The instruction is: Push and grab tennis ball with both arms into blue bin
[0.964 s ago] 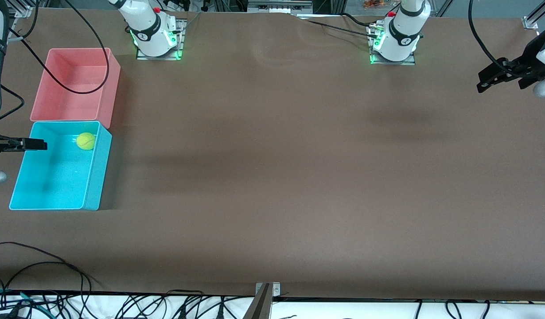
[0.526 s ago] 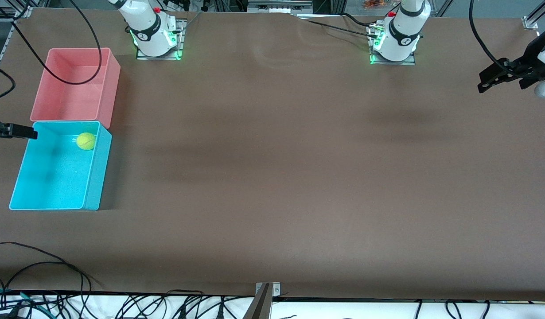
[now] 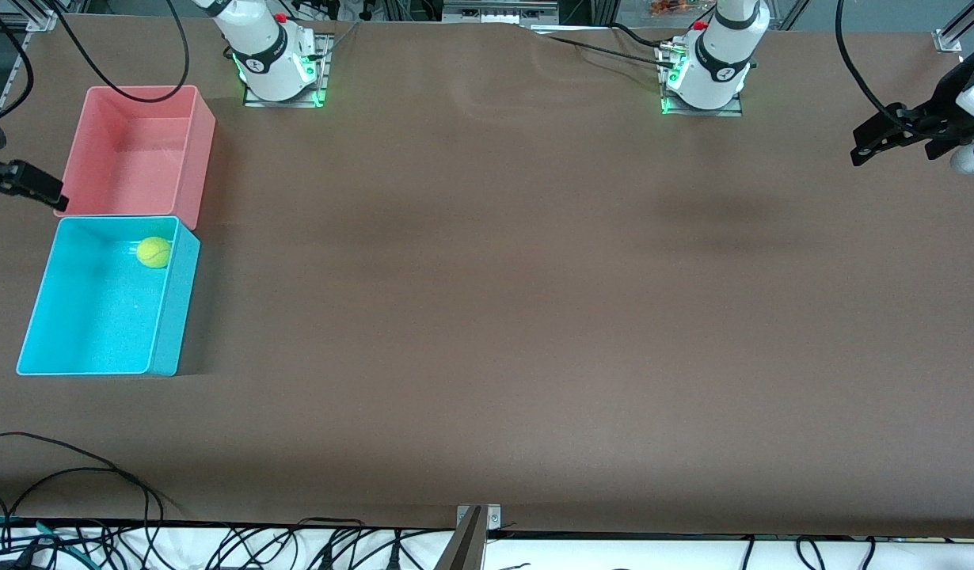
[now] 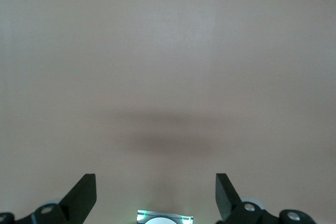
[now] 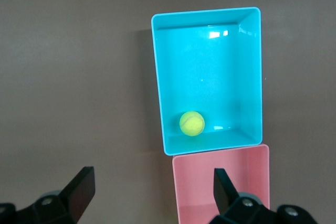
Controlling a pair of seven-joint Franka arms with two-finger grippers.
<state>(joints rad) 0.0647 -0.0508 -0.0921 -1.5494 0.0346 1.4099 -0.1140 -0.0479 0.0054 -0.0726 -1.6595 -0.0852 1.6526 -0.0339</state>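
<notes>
The tennis ball (image 3: 153, 252) lies inside the blue bin (image 3: 91, 317), in the corner next to the pink bin. The right wrist view shows the ball (image 5: 191, 123) on the blue bin's floor (image 5: 210, 61) from above. My right gripper (image 3: 53, 194) is open and empty, up in the air over the pink bin's outer wall at the right arm's end of the table; its jaws (image 5: 152, 190) stand wide apart. My left gripper (image 3: 865, 149) is open and empty, high over bare table at the left arm's end, its jaws (image 4: 155, 195) wide apart.
The pink bin (image 3: 131, 158) stands against the blue bin, farther from the front camera, and also shows in the right wrist view (image 5: 231, 177). Black cables hang over it. The left arm's base (image 4: 165, 217) shows between the left jaws. Cables lie along the table's front edge.
My right gripper has moved from over the blue bin's outer edge to beside the pink bin, away from the front camera. The ball has stayed still. The left gripper has hardly moved.
</notes>
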